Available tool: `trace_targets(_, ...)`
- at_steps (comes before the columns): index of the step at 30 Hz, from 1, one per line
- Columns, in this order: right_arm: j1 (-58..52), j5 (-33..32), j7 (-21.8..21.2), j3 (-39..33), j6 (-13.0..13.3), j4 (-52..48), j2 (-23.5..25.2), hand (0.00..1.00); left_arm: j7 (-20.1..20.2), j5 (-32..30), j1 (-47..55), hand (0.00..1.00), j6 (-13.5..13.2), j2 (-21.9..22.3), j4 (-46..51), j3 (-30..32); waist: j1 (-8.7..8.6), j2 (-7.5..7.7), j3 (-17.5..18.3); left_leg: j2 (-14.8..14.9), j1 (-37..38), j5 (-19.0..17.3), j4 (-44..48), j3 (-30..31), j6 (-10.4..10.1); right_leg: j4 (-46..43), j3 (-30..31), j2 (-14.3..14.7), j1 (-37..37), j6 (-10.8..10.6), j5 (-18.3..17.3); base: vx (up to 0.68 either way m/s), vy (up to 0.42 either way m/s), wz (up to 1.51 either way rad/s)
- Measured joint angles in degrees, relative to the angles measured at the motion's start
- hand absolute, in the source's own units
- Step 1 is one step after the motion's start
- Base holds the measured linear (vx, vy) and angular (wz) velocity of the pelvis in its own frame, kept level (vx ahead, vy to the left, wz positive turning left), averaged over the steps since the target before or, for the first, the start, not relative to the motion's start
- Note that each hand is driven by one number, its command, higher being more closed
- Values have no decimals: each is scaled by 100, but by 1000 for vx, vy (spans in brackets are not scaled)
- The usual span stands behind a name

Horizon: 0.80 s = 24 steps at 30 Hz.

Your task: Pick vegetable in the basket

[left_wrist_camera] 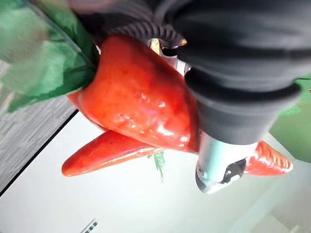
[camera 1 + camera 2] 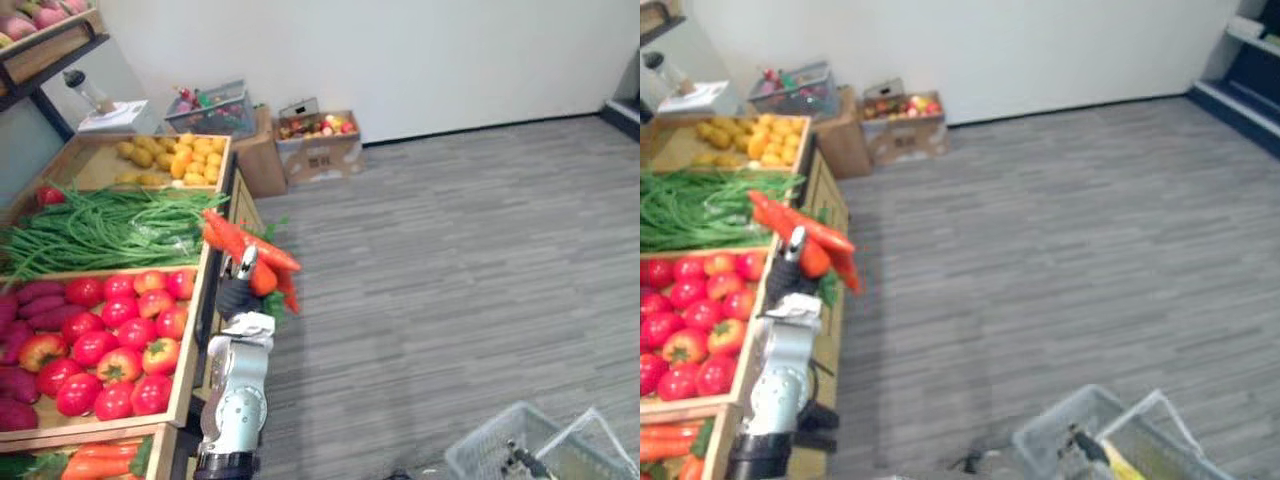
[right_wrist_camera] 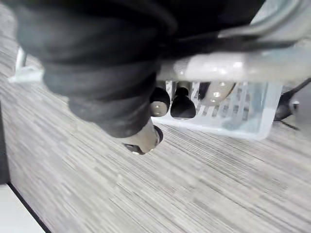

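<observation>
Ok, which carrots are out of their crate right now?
The carrot bunch held in the left hand, up beside the stand over the floor. The other carrots lie in the nearest crate. The right hand holds the basket.

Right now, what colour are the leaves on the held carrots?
The leaves are green, clearest in the left wrist view, beside the carrots the left hand grips.

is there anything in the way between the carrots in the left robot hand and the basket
Nothing visible. The left robot hand holds the carrots up beside the produce stand, and the basket is held by the right robot hand at lower right. Between them lies bare floor.
</observation>
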State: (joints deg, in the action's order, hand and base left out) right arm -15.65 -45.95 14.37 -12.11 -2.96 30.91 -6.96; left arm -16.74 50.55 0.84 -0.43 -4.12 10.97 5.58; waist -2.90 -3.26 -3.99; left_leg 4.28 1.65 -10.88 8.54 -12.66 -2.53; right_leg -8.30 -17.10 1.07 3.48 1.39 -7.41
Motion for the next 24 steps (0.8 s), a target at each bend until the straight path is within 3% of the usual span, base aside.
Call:
trace_targets(4, 269, 86, 672, -110, 112, -587, 255, 100, -82, 3, 142, 100, 54, -40, 98, 362, 150, -74, -2, -1, 328, 85, -238, -49, 42, 354, 223, 177, -301, 153, 298, 99, -2, -32)
trace_targets(10, 470, 381, 974, -120, 245, -1846, 611, 100, -218, 15, 75, 100, 33, -67, 43, 196, 148, -64, -9, -54, 334, 47, -245, 104, 105, 589, 299, 199, -413, 90, 422, 29, 40, -4)
trace_targets(13, 669, 786, 846, -304, 308, -2163, 567, 100, -262, 9, -53, 100, 23, -76, -162, 195, 151, -49, -8, -113, 350, 46, -243, 250, 128, 635, 197, 143, -498, 89, 446, 17, 80, 16)
trace_targets(17, 1151, 784, 498, -529, 316, -2148, 234, 100, -256, -3, -161, 100, -28, -197, -402, 209, 197, 64, -68, -205, 351, 80, -261, 417, 188, 699, 73, 53, -575, 36, 484, 11, 86, 19)
trace_targets(20, 1501, 783, 122, -423, 161, -1859, -81, 100, -194, -3, -164, 100, -27, -294, -582, 180, 246, 92, -61, -275, 353, 173, -296, 584, 317, 780, 26, -32, -618, 11, 536, 17, 86, 13)
trace_targets(24, 2232, 712, -429, 175, -421, -837, -671, 100, -48, -5, -300, 100, -6, -343, -794, -47, 363, 80, -58, -412, 355, 293, -348, 842, 378, 1081, -76, -131, -789, -41, 747, -7, 84, 14)
